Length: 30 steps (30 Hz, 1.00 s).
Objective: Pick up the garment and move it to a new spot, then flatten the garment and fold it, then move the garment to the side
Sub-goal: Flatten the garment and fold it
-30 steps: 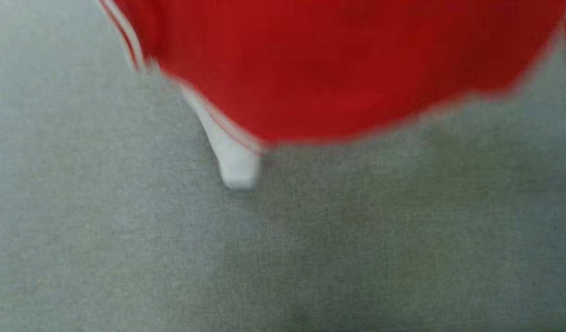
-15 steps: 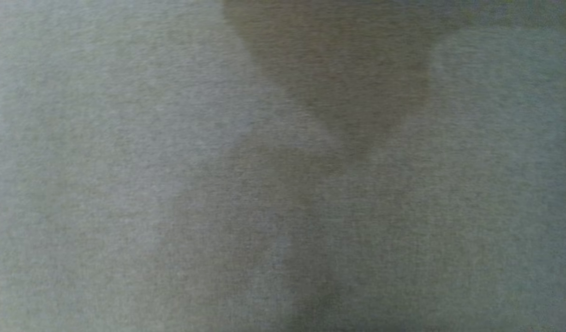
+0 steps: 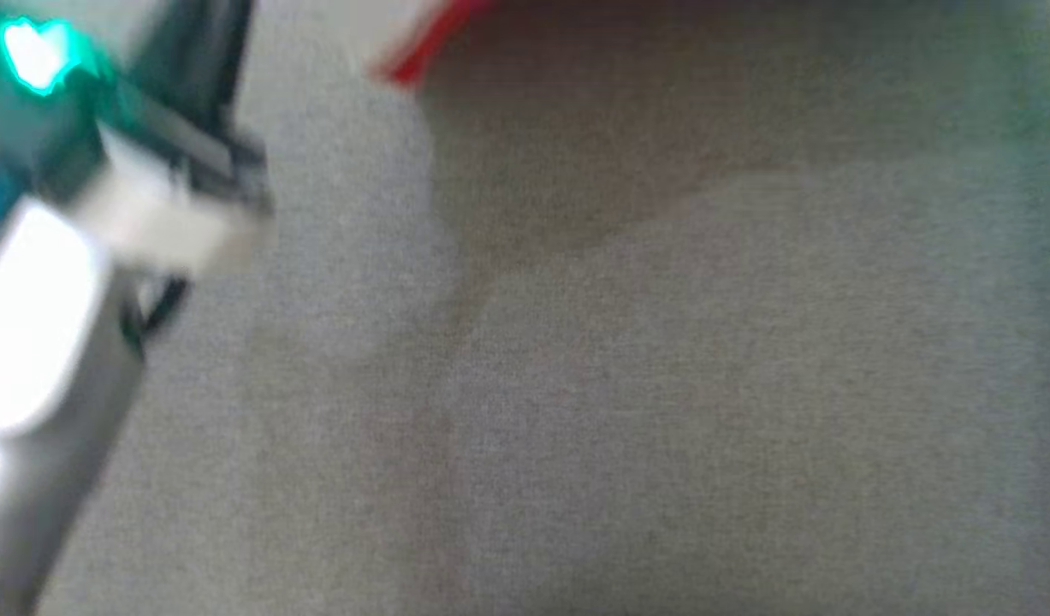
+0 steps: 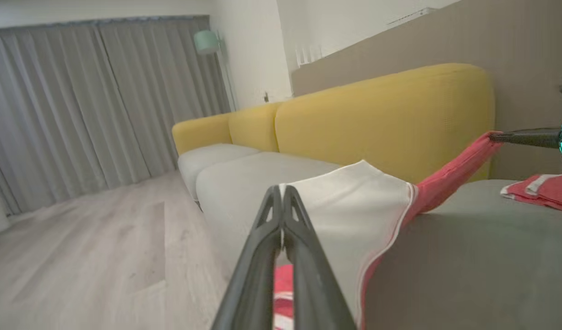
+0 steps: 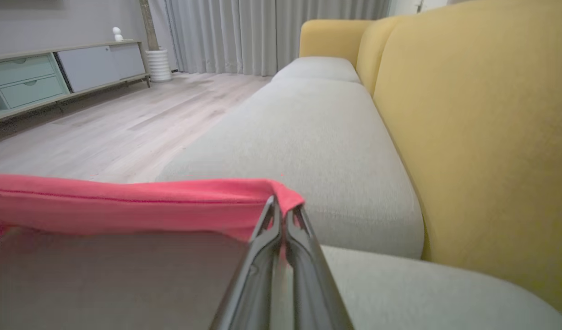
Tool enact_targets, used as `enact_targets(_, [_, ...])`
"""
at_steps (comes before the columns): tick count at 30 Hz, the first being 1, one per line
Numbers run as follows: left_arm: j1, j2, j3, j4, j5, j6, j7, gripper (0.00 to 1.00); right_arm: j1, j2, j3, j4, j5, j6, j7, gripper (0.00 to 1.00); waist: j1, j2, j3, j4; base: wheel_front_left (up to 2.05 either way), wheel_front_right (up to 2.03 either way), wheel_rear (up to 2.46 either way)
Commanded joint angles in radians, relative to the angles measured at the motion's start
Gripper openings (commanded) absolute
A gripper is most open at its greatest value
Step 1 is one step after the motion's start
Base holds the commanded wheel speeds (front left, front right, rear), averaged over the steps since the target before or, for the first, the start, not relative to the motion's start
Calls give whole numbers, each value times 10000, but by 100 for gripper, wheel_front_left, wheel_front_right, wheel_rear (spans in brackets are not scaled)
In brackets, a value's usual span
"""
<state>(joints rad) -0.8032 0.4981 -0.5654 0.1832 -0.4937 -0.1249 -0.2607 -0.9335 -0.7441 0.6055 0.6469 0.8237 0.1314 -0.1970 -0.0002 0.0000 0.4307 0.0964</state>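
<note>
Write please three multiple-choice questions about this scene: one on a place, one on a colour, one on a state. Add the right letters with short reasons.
1. Which part of the garment does the left gripper pinch?
A. its white panel
B. a hood
C. a zip

2. What colour are the sofa backrests?
A. blue
B. yellow
C. black

3. How is the garment now?
A. folded on a table
B. hung on a hanger
C. stretched in the air between both shut grippers

Answers:
1 A: the dark fingers meet at the white panel's corner.
2 B: yellow cushions stand behind the grey seat.
3 C: the right gripper clamps the red edge, and the cloth runs taut to the left one.
</note>
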Motion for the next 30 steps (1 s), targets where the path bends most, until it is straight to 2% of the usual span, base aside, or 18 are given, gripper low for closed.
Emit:
enact_targets(1, [148,627,649,-340,-94,-20,-10,0,526,-421,21,-271,111,-7,-87,0,2,0,-588,-127,0,0,0])
enact_targets(8, [4243,658,1096,-1067,-1149,10,-10,0,3242,-554,1,-823,528,-7,-248,0,2,0,-1885,-445,0,0,0])
enact_targets(14, [6706,639,1266,-1286,-1569,77,-10,0,5210,-458,-328,-1337,629,-7,-343,0,2,0,-2618,-575,0,0,0])
enact_targets(23, [9065,796,929,-1596,-1580,408,78,0,8371,-619,-1475,-2821,654,-7,89,0,2,0,-3484,-732,0,0,0])
enact_targets(27, [9476,1000,853,-1948,-1741,432,342,0,9663,-699,-2205,-3691,662,-7,504,0,2,0,-3630,-710,0,0,0])
enact_targets(30, [9438,1048,897,-2104,-1810,450,423,0,10007,-624,-2605,-4027,577,-7,693,0,2,0,-3622,-700,0,0,0])
